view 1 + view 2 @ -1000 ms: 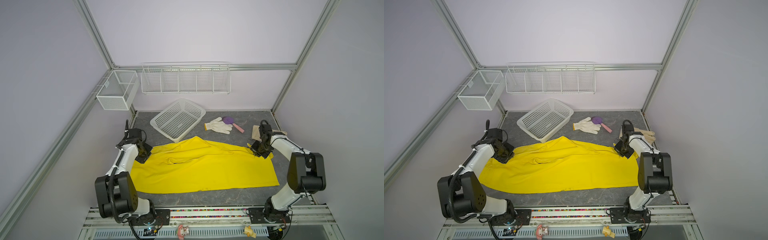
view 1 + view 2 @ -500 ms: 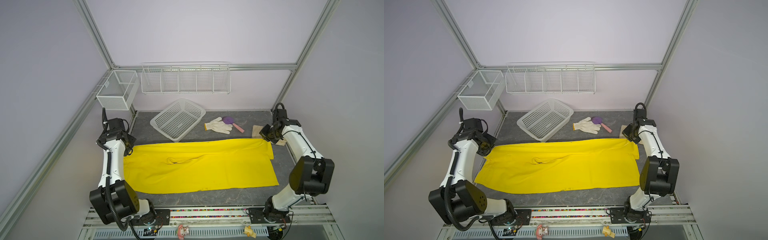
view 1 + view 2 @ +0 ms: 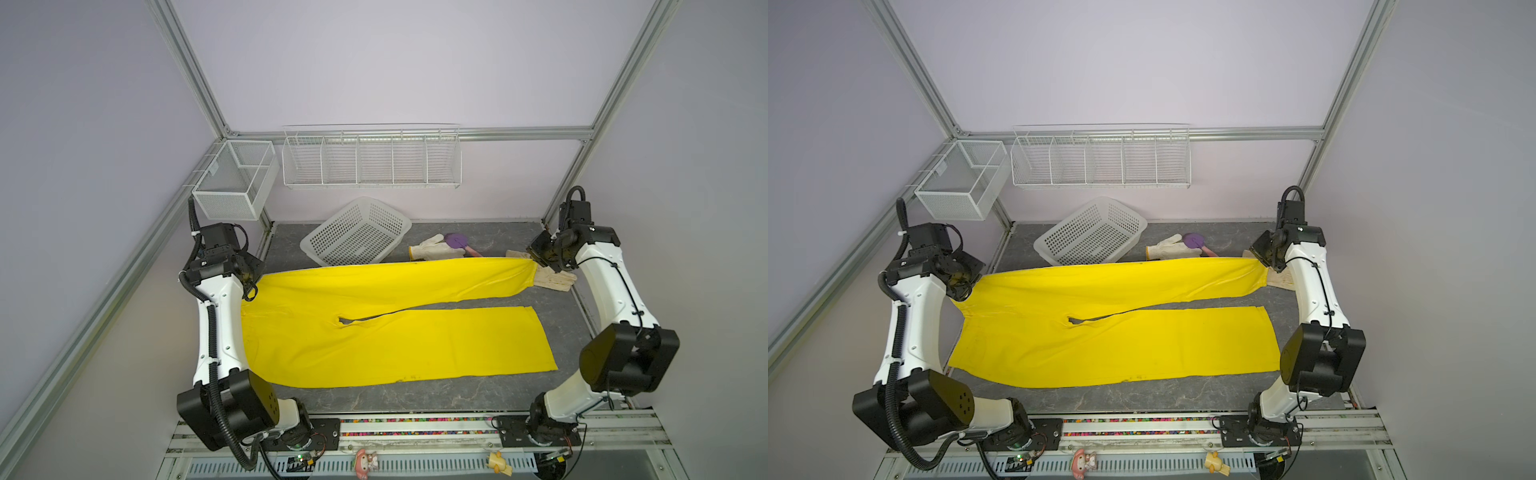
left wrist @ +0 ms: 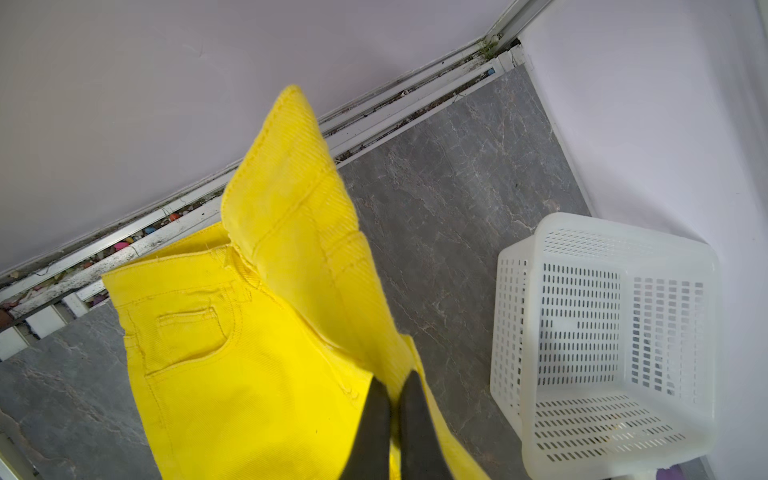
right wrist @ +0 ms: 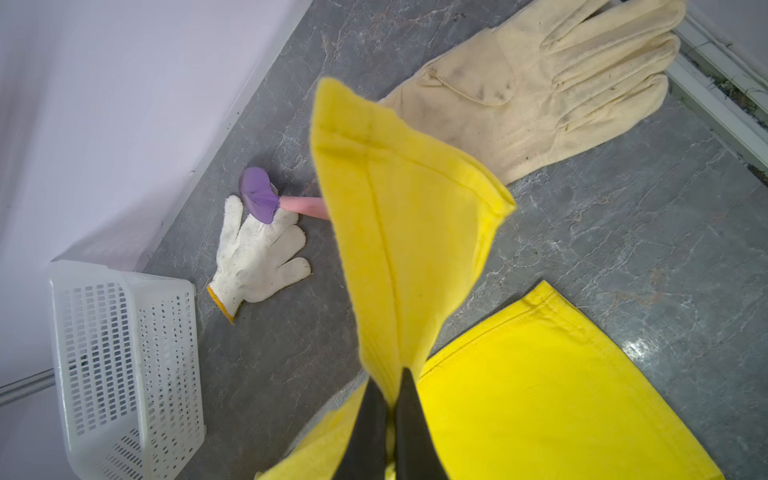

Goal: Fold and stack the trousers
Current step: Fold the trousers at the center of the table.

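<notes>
Fold in hand: far leg over near leg

My left gripper (image 4: 395, 380) pinches a waist corner of the trousers (image 4: 249, 395); my right gripper (image 5: 388, 382) pinches the far leg's hem, the leg raised taut between them. Next, I judge, both ends must travel together and land edge on edge. Bright yellow twill, the trousers lie across the grey surface (image 3: 415, 399), near leg flat.
</notes>
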{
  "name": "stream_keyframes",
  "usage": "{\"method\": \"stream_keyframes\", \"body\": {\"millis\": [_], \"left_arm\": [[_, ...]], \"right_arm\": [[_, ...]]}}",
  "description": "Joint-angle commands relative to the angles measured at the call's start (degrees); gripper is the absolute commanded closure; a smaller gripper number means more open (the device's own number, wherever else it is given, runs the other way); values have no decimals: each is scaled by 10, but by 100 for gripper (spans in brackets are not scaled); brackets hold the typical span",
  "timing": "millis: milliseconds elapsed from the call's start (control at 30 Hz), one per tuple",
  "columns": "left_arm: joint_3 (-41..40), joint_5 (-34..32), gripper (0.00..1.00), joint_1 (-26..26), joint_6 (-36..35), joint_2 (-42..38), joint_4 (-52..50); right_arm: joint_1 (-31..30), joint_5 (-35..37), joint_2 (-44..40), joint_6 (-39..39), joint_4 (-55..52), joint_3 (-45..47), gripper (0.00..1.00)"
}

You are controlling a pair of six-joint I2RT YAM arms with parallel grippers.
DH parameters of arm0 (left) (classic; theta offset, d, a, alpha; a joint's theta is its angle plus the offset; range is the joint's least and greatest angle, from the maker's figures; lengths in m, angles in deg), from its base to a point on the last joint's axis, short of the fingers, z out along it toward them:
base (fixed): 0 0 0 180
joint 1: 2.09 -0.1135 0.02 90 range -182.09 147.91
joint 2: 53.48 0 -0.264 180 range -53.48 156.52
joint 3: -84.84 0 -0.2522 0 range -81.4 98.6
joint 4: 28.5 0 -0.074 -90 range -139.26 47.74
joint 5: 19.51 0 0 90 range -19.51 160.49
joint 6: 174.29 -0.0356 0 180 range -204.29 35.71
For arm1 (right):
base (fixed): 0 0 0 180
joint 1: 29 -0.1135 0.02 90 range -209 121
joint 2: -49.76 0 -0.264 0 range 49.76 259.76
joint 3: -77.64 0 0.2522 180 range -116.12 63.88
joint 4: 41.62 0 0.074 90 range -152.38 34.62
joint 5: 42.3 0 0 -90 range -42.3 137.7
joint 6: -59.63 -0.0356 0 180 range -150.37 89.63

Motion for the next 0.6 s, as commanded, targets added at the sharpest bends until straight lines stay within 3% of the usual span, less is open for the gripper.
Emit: {"method": "stream_keyframes", "body": {"millis": [0, 133, 267, 567], "left_arm": [[2, -13, 100, -8, -17, -16, -6], [-19, -32, 100, -8, -28, -48, -25], [-106, -26, 100, -8, -18, -94, -11], [-265, -104, 100, -8, 17, -188, -4]], "right_arm": [[14, 20, -35, 6, -37, 27, 94], [14, 38, -71, 13, -57, 56, 94], [22, 56, -111, -12, -59, 143, 94], [35, 108, -207, -50, -31, 332, 94]]}}
